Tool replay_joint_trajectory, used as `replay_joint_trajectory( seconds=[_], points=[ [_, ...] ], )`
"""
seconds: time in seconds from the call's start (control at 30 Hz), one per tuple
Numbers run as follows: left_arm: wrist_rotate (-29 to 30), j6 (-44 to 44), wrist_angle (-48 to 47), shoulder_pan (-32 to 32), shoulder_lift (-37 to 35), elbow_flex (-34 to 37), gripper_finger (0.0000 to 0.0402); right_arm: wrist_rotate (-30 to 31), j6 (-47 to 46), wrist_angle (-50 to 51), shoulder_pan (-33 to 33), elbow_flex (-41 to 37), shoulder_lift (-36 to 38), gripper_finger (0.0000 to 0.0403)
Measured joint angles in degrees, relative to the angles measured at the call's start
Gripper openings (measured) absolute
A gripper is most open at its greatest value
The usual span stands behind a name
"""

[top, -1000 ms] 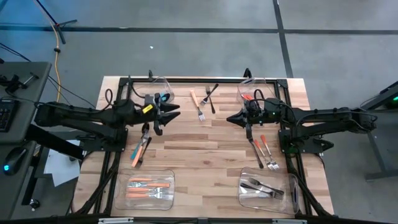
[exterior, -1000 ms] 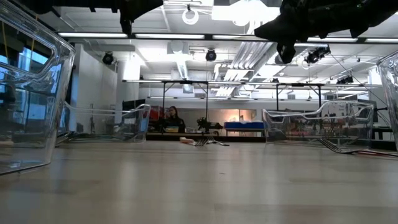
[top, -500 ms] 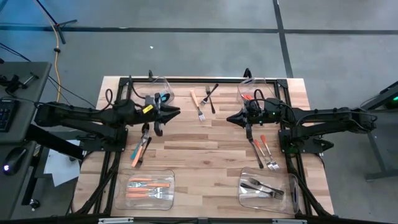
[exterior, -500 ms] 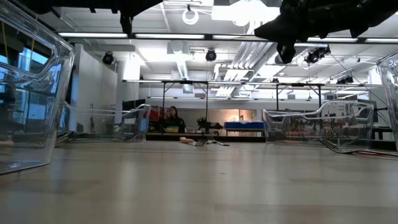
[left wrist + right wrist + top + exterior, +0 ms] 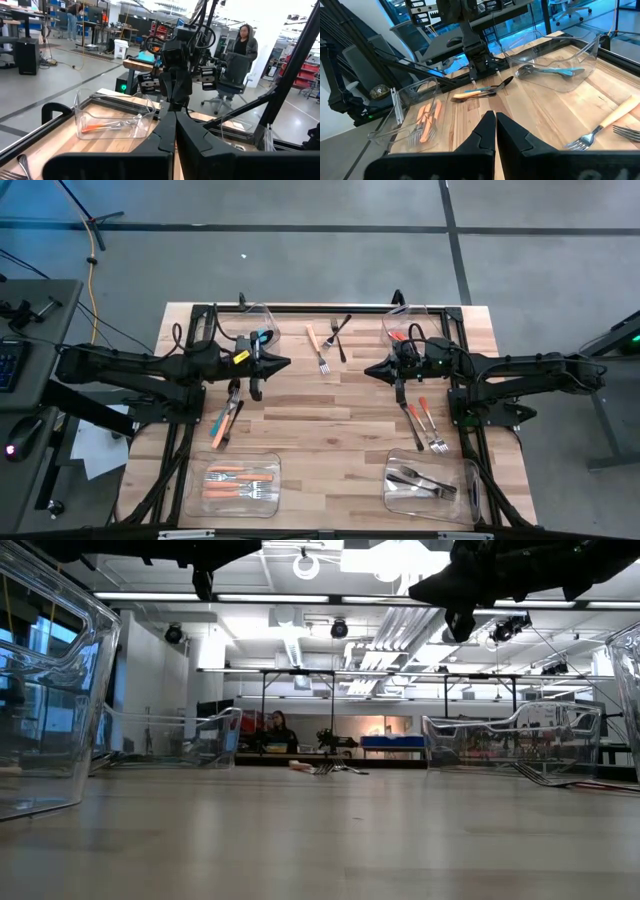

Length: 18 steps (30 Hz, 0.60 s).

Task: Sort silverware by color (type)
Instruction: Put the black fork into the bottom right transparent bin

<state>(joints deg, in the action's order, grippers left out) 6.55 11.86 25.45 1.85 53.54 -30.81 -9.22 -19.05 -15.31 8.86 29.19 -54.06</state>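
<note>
Both raised above the counter (image 5: pixel 350 395), fingers pressed together and empty: left tool (image 5: pixel 284 362), right tool (image 5: pixel 371 370). Loose forks (image 5: pixel 325 340) lying between them, more silverware (image 5: pixel 226 423) beside the arms, some already sorted into bins (image 5: pixel 240 483). Probably poised before another pick.

A wooden slatted table (image 5: pixel 330 410) is seen, framed by black rails. Four clear bins are set at its corners: one with orange forks (image 5: pixel 241 483), one with dark silverware (image 5: pixel 428 485), one with teal pieces (image 5: pixel 258 326), one with a red-orange piece (image 5: pixel 405 325). Loose forks (image 5: pixel 326 340) are laid near the far edge, others (image 5: pixel 227 420) at the left and more (image 5: pixel 427 423) at the right.
</note>
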Motion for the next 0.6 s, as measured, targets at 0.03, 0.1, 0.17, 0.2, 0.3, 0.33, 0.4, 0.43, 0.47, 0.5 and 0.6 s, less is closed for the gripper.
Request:
replay_joint_trajectory(
  seconds=[0.03, 0.1, 0.17, 0.2, 0.3, 0.33, 0.4, 0.43, 0.47, 0.5, 0.6],
  points=[
    [0.0, 0.0, 0.0, 0.0, 0.0, 0.0, 0.0001, -0.02, 0.0, 0.0, 0.0, 0.0, 0.0, 0.0],
    [0.0, 0.01, 0.0, 0.0, 0.01, 0.0, 0.0001, -0.02, 0.0, 0.0, 0.0, 0.0, 0.0, 0.0],
    [0.07, 0.02, 0.0, 0.0, 0.0, 0.0, 0.0, -0.03, -0.13, 0.0, 0.0, 0.0, 0.0, 0.0],
    [0.23, 0.02, 0.0, 0.0, 0.0, 0.0, 0.0, -0.02, -0.13, 0.0, -0.02, 0.0, 0.01, 0.0],
    [0.24, 0.02, 0.0, 0.0, 0.0, 0.0, 0.0, 0.28, -0.18, 0.0, 0.0, 0.0, 0.0, 0.0],
    [0.24, 0.02, 0.0, 0.0, 0.0, 0.0, 0.0, 0.5, -0.27, 0.0, 0.0, 0.0, 0.0, 0.0],
    [0.24, 0.04, 0.0, 0.0, 0.0, 0.0, 0.0, 1.22, -0.39, 0.0, 0.18, 0.0, 0.0, 0.0],
    [0.24, 0.04, 0.0, 0.0, 0.0, 0.0, 0.0, 1.62, -0.43, 0.0, 0.29, 0.0, 0.0, 0.0001],
    [0.24, 0.06, 0.0, 0.0, 0.0, 0.0, 0.0, 1.83, -0.54, 0.0, 0.45, 0.0, 0.0, 0.0003],
    [0.24, 0.07, 0.0, 0.0, 0.01, 0.0, 0.0, 2.09, -0.9, 0.0, 0.57, 0.0, 0.0, 0.0007],
    [0.24, 0.08, 0.0, 0.0, 0.0, 0.0, 0.0, 2.73, -1.87, 0.0, 1.0, 0.0, 0.0, 0.0032]
  ],
)
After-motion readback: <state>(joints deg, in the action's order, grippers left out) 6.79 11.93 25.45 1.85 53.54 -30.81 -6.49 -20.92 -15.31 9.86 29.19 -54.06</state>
